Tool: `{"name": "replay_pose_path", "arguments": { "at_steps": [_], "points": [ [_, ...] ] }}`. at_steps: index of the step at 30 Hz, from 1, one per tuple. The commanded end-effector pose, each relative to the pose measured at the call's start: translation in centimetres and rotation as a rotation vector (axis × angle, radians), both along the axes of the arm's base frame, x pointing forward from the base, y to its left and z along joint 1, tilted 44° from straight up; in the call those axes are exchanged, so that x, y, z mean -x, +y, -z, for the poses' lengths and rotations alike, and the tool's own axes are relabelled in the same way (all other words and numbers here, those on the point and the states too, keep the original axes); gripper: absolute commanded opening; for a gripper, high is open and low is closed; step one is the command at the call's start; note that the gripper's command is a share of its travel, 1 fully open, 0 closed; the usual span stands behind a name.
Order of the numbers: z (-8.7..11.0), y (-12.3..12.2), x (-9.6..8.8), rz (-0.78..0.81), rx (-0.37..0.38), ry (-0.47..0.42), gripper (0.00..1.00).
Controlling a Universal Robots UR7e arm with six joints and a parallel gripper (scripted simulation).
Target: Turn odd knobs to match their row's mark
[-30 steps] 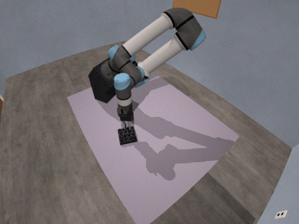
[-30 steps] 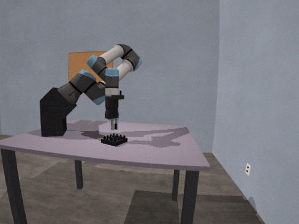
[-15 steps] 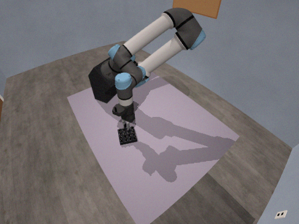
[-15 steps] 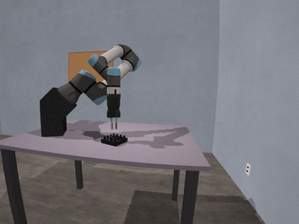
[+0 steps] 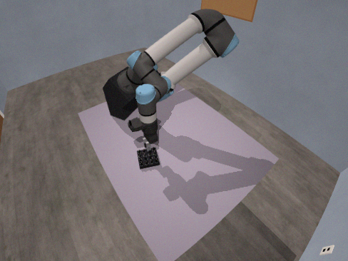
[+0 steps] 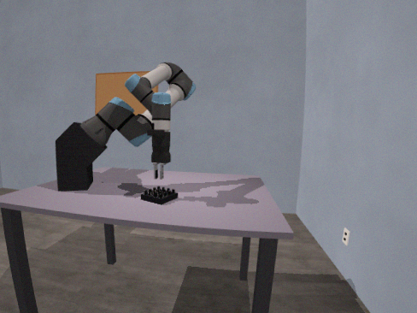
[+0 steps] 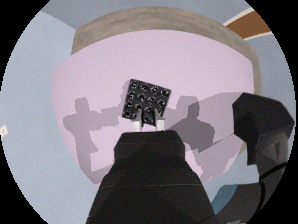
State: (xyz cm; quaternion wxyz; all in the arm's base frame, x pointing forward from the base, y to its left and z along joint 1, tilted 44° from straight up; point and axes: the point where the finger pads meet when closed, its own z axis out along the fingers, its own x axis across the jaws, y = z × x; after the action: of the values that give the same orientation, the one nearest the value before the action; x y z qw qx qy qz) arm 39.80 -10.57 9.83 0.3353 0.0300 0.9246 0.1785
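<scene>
Hanging over the counter, pincer pointing down, partly parted and released, with the knob box lying below it, apart from its fingertips, knobs facing up.

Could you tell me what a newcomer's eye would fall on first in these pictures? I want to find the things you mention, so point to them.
Probably the big jointed arm with light-blue caps, bent over the pale purple table [image 5: 118, 157] [image 6: 222, 220] [image 7: 200, 60]. Next, the small black knob box [image 5: 148, 166] [image 6: 160, 201] [image 7: 146, 100] on that table, beneath the partly open gripper [image 5: 147, 146] [image 6: 158, 177] [image 7: 148, 114].
</scene>
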Motion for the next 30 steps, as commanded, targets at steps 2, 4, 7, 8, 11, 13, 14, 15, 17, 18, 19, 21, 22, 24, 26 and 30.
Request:
{"name": "replay_pose_path", "arguments": {
  "at_steps": [2,4,7,8,11,13,14,15,17,18,19,21,22,24,26,30],
  "points": [
    [-0.19,0.11,0.19,0.134,-0.104,0.062,0.46],
    [-0.26,0.18,0.27,0.174,-0.14,0.079,0.46],
    [-0.29,0.21,0.3,0.193,-0.156,0.087,0.46],
    [-0.32,0.24,0.33,0.211,-0.172,0.095,0.46],
    [-0.41,0.34,0.4,0.256,-0.211,0.114,0.46],
    [-0.45,0.39,0.44,0.28,-0.233,0.124,0.46],
    [-0.47,0.41,0.46,0.29,-0.242,0.128,0.46],
    [-0.49,0.43,0.47,0.299,-0.249,0.132,0.46],
    [-0.52,0.47,0.5,0.313,-0.262,0.138,0.46],
    [-0.53,0.48,0.51,0.319,-0.267,0.141,0.46],
    [-0.54,0.49,0.51,0.324,-0.271,0.143,0.46],
    [-0.56,0.51,0.52,0.33,-0.277,0.145,0.46],
    [-0.56,0.51,0.53,0.332,-0.279,0.146,0.46],
    [-0.56,0.51,0.53,0.332,-0.279,0.146,0.46],
    [-0.56,0.52,0.53,0.334,-0.28,0.147,0.46],
    [-0.57,0.52,0.53,0.335,-0.281,0.147,0.46]
  ]
}}
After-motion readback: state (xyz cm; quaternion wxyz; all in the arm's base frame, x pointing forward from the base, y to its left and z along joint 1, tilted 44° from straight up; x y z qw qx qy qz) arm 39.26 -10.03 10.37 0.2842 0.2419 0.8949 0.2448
